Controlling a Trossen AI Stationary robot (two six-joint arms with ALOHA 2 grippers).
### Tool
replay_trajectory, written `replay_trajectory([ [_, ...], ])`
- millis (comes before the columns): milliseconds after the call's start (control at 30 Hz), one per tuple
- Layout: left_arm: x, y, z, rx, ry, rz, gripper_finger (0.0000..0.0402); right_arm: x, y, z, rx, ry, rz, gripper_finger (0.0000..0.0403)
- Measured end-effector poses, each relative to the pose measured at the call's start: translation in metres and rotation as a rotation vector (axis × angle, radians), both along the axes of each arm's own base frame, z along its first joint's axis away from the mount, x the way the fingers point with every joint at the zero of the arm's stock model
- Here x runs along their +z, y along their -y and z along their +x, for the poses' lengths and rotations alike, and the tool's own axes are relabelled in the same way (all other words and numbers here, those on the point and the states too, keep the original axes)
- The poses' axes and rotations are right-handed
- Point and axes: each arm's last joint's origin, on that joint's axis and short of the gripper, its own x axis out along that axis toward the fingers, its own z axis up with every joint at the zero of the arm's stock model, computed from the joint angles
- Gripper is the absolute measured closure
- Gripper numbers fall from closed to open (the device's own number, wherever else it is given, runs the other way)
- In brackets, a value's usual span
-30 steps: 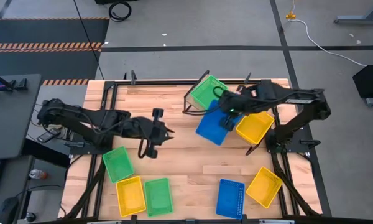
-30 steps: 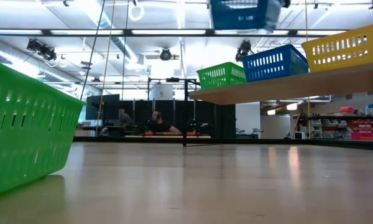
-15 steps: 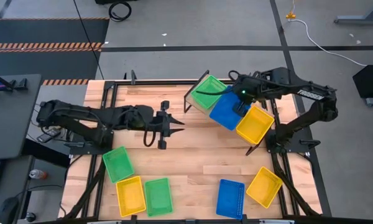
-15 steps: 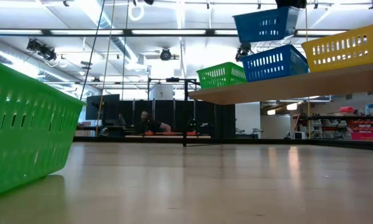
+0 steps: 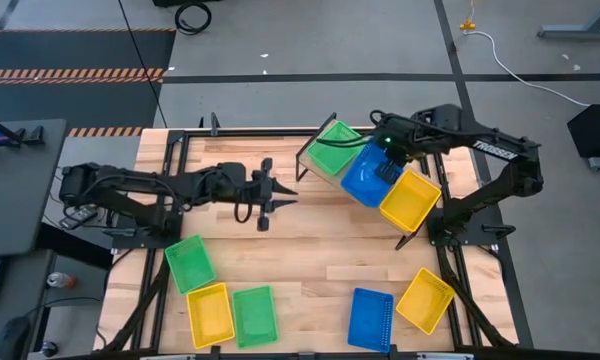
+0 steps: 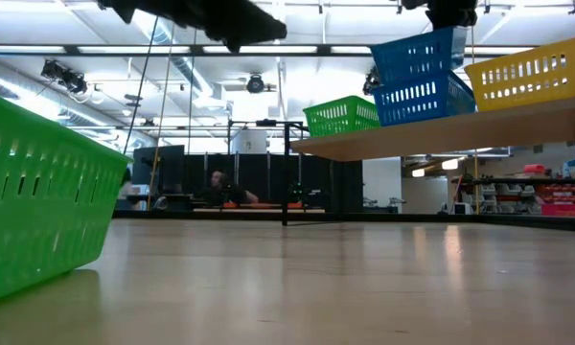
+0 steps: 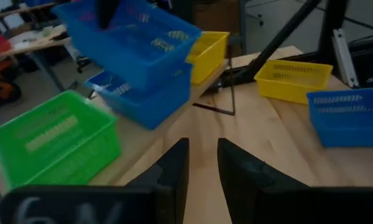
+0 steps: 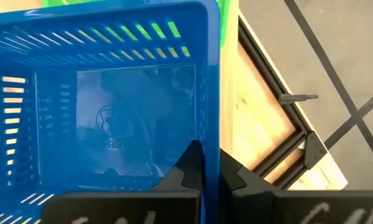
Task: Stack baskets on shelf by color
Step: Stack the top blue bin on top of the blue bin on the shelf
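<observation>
The shelf (image 6: 441, 129) carries a green basket (image 5: 335, 150), a blue basket (image 5: 358, 185) and a yellow basket (image 5: 410, 197) in a row. My right gripper (image 5: 385, 165) is shut on a second blue basket (image 6: 412, 53), held right over the shelf's blue basket (image 6: 424, 98). The held basket's bottom is level with that basket's rim; whether they touch, I cannot tell. My left gripper (image 5: 280, 190) hovers over the table's middle, left of the shelf, with a narrow gap between its fingers (image 7: 177, 165). It holds nothing. My right gripper pinches the held blue basket by one wall at its rim (image 8: 210, 93), with one finger (image 8: 193, 163) inside the basket and the other outside. It comes from above, pointing down. The basket is lifted and slightly tilted over the blue basket on the shelf.
Near the table's near edge lie a green basket (image 5: 190, 263), a yellow basket (image 5: 208, 313), another green basket (image 5: 254, 315), a blue basket (image 5: 370, 318) and a yellow basket (image 5: 425, 299). Bare wood lies at the table's middle. People sit in the room beyond.
My right gripper has carried the blue basket toward the table's far edge to just over the shelf's blue basket. My left gripper has moved toward the table's right and far edges, nearer the shelf.
</observation>
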Motion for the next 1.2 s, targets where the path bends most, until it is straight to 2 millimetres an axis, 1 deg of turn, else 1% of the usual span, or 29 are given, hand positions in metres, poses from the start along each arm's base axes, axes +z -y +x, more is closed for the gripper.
replay_trajectory([
  [133, -0.001, -0.007, -0.001, -0.011, 0.015, -0.04, 0.0312, -0.002, 0.0, 0.001, -0.004, 0.001, 0.005, 0.0394],
  [333, 0.0, -0.01, -0.001, -0.017, 0.028, -0.06, 0.0317, -0.006, 0.0, 0.002, -0.016, -0.007, 0.008, 0.0394],
  [467, 0.001, -0.01, -0.001, -0.015, 0.046, -0.069, 0.0317, -0.013, 0.002, 0.002, -0.077, -0.016, 0.014, 0.0394],
  [667, 0.001, -0.01, -0.001, -0.014, 0.042, -0.074, 0.0319, -0.027, 0.005, 0.003, -0.106, -0.063, 0.028, 0.0386],
  [767, 0.001, -0.01, -0.001, -0.01, 0.04, -0.088, 0.032, -0.03, 0.005, 0.003, -0.122, -0.072, 0.026, 0.0379],
  [1000, 0.0, -0.01, -0.001, -0.01, 0.036, -0.088, 0.032, -0.03, 0.005, 0.004, -0.128, -0.059, 0.023, 0.0361],
  [1100, 0.0, -0.01, -0.001, -0.01, 0.034, -0.088, 0.032, -0.03, 0.006, 0.004, -0.132, -0.054, 0.008, 0.0343],
  [1200, 0.0, -0.01, -0.001, -0.009, 0.029, -0.089, 0.0319, -0.03, 0.006, 0.004, -0.134, -0.053, 0.002, 0.0317],
])
